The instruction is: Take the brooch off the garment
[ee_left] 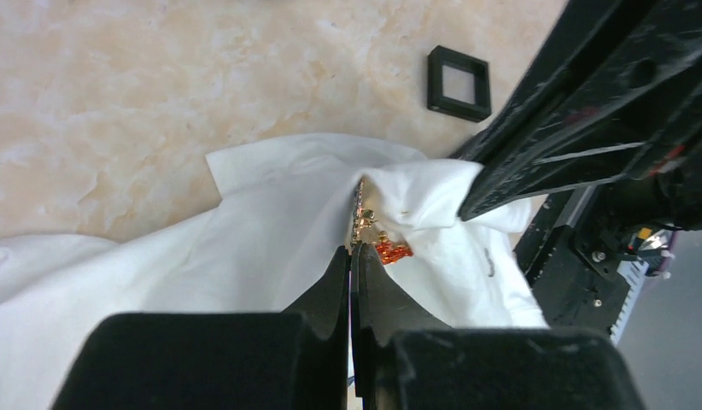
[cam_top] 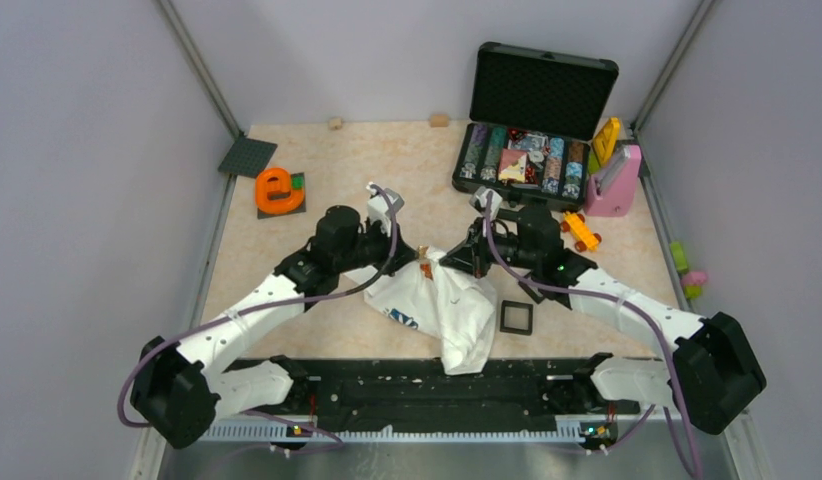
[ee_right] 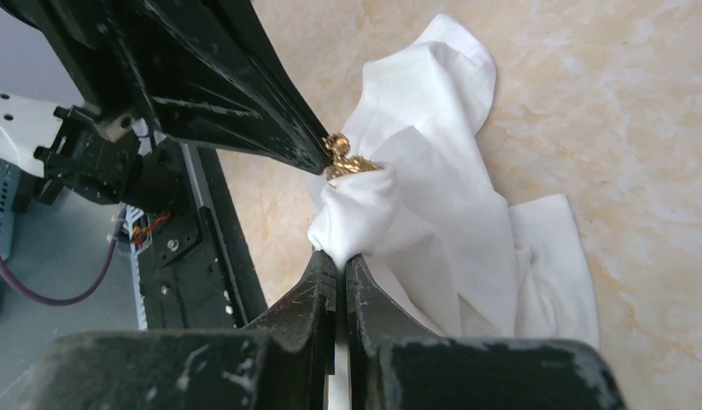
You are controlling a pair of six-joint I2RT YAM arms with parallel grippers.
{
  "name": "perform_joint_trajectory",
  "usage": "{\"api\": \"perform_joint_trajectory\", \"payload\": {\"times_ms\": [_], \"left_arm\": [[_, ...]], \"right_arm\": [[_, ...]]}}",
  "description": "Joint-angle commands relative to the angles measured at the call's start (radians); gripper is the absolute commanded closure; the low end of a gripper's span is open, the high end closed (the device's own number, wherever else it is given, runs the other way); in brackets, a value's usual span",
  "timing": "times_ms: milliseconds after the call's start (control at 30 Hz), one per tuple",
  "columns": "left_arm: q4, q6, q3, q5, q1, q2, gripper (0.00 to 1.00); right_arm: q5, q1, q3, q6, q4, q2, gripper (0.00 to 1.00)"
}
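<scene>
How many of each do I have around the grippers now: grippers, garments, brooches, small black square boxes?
grippers: 2 (left gripper, right gripper)
garment: 1
brooch: 1
black square boxes: 2
Total: 6

left hand (ee_left: 352,252) and right hand (ee_right: 341,256) face each other, both pinched closed.

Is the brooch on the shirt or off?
On, it seems: the gold brooch sits against a bunched fold of the white cloth T-shirt; whether its pin has released, cannot tell.
</scene>
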Motion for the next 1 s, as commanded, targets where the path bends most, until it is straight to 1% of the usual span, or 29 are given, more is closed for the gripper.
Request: {"api": "perform_joint_trajectory", "payload": {"times_ms": [0, 133, 200, 300, 400, 467, 567, 633, 700, 800, 833, 867, 900, 933, 967], "left_arm": [[-0.125, 0.044, 0.078, -0.086, 0.004, 0.065, 1.00], [-0.185, 0.050, 0.101, -0.119, 0.003, 0.083, 1.00], [-0.222, 0.052, 0.111, -0.131, 0.003, 0.085, 1.00], [-0.334, 0.007, 0.159, -0.193, 0.005, 0.085, 1.00], [-0.357, -0.030, 0.167, -0.213, 0.014, 0.029, 1.00], [-0.345, -0.050, 0.153, -0.218, 0.025, -0.018, 1.00], [-0.341, -0.066, 0.144, -0.206, 0.046, -0.059, 1.00], [-0.361, -0.077, 0.148, -0.198, 0.063, -0.073, 1.00], [-0.366, -0.093, 0.143, -0.229, 0.073, -0.095, 1.00], [-0.342, -0.119, 0.120, -0.278, 0.085, -0.143, 1.00], [-0.330, -0.122, 0.111, -0.268, 0.089, -0.153, 1.00], [-0.318, -0.125, 0.105, -0.246, 0.094, -0.162, 1.00], [-0.305, -0.130, 0.100, -0.221, 0.097, -0.167, 1.00], [-0.295, -0.136, 0.098, -0.188, 0.101, -0.169, 1.00], [-0.289, -0.144, 0.099, -0.155, 0.108, -0.169, 1.00]], "right_arm": [[0.048, 0.003, 0.088, 0.027, 0.073, -0.028, 1.00], [0.102, -0.010, 0.116, 0.049, 0.060, -0.012, 1.00], [0.152, -0.018, 0.118, 0.058, 0.058, -0.011, 1.00], [0.250, -0.020, 0.149, 0.033, -0.016, 0.001, 1.00], [0.347, -0.025, 0.184, 0.008, -0.095, 0.029, 1.00], [0.401, -0.034, 0.183, 0.009, -0.110, 0.041, 1.00], [0.399, -0.038, 0.178, 0.007, -0.092, 0.053, 1.00], [0.377, -0.037, 0.182, 0.000, -0.084, 0.065, 0.92], [0.379, -0.038, 0.190, -0.006, -0.088, 0.079, 0.92], [0.310, -0.037, 0.187, -0.019, -0.065, 0.087, 0.92], [0.295, -0.038, 0.183, -0.018, -0.057, 0.087, 0.86], [0.280, -0.037, 0.182, -0.016, -0.054, 0.088, 0.77], [0.272, -0.037, 0.184, -0.018, -0.057, 0.088, 0.62], [0.261, -0.037, 0.185, -0.022, -0.059, 0.087, 0.51], [0.239, -0.037, 0.184, -0.032, -0.058, 0.081, 0.44]]}}
